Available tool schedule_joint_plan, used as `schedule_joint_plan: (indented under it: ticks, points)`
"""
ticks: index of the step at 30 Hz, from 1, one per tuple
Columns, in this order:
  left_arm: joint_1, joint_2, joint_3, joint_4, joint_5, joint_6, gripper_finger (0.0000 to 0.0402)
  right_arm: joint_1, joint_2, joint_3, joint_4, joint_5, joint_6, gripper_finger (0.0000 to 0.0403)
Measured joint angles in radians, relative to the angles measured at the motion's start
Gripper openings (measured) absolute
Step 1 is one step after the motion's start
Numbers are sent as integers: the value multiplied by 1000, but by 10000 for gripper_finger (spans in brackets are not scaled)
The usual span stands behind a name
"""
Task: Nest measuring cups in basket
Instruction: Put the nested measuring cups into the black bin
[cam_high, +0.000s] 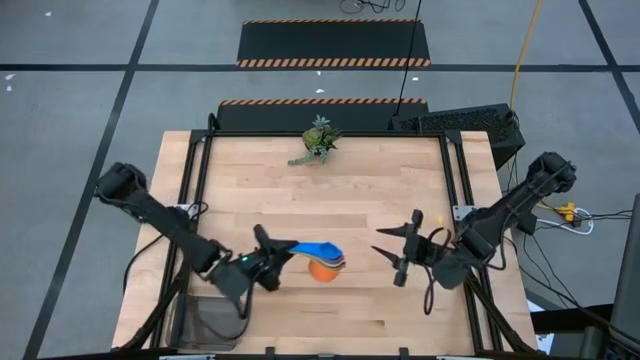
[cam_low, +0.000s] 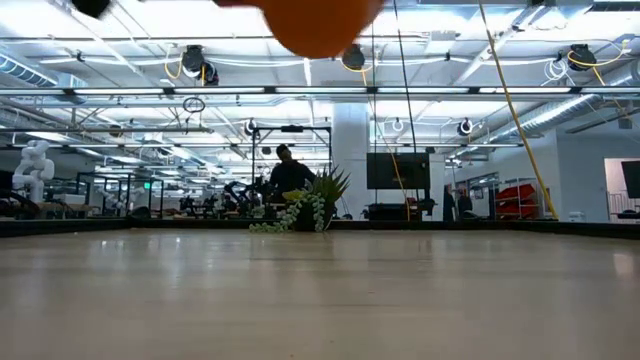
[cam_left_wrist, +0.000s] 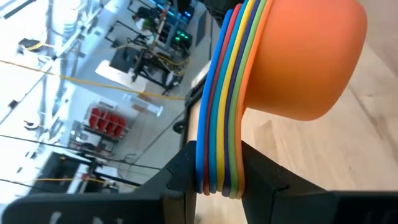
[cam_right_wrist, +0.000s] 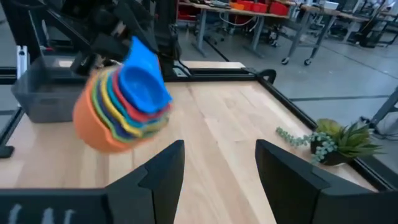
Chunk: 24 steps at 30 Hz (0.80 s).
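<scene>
A nested stack of measuring cups (cam_high: 322, 258) hangs above the table's middle, orange outermost (cam_left_wrist: 305, 56) and blue innermost (cam_right_wrist: 144, 74). My left gripper (cam_high: 272, 256) is shut on it, reaching in from the left. In the low view only the orange bottom (cam_low: 320, 22) shows, high above the tabletop. The dark mesh basket (cam_high: 205, 322) stands at the table's near left corner, below the left arm. My right gripper (cam_high: 400, 252) hovers to the right of the stack, open and holding nothing, its fingers pointing toward the cups. My left gripper pinches the stacked handles (cam_left_wrist: 219, 155) between its two fingers (cam_left_wrist: 180, 171), several layers together, near the handles' free ends. The fingers come about level from the table's left and lie along the handles. The stack is lifted clear of the table and tipped onto its side.
A small green plant (cam_high: 318, 140) stands near the table's far edge. Black frame rails (cam_high: 455, 180) run along the table's left and right sides. Bare wood lies between the two grippers and the plant. A person shows far off in the room behind the plant.
</scene>
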Motion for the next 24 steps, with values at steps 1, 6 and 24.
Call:
schedule_joint_plan:
  ticks: [1,6,24]
  points:
    - [-24,-9,0,-13,-25,0,86,10,0,0,-1,13,5,192]
    - [-136,-38,0,-57,-96,0,86,45,11,0,-1,21,66,192]
    - [-525,-91,0,-307,-164,40,86,53,236,-190,803,16,26,192]
